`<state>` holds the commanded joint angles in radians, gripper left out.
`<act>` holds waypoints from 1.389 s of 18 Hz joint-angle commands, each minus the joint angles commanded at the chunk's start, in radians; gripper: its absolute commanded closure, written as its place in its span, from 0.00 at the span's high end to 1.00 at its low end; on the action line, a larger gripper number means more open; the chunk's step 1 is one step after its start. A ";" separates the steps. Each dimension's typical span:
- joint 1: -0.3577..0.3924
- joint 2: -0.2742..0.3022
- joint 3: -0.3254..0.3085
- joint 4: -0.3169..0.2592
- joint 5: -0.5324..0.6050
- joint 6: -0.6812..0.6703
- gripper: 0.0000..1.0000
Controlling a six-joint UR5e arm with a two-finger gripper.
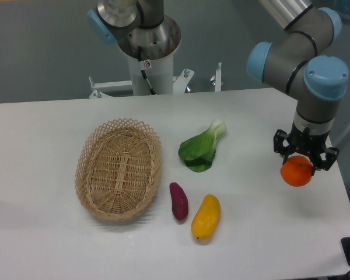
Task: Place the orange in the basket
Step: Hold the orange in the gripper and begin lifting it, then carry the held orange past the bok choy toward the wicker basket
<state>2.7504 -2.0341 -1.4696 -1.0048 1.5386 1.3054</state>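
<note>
Camera view from the front shows you the orange (296,171) at the right side of the frame, clamped between the fingers (304,155) of the right-hand arm, which come down on it from above. It hangs well above the worktop (58,245) and does not touch it. The basket (118,169) lies far to the left, well apart from the orange, with its long axis running from the upper part to the lower part of the frame. So your coming move is, in my judgement, a long travel to the left. Between the two lie a leafy green vegetable (200,148), a purple sweet potato (179,200) and a yellow mango-like fruit (206,217). You should carry the orange high enough to pass over them and over the lattice rim. The right edge of the worktop is near the orange; leftward there is open room.
</note>
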 joint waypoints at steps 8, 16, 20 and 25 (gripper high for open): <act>-0.015 0.000 0.002 -0.009 0.029 0.000 0.52; -0.055 0.029 -0.050 -0.005 0.028 -0.021 0.51; -0.095 0.052 -0.097 0.005 0.020 -0.069 0.51; -0.193 0.092 -0.159 0.011 0.017 -0.176 0.52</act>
<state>2.5574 -1.9421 -1.6289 -0.9941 1.5554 1.1293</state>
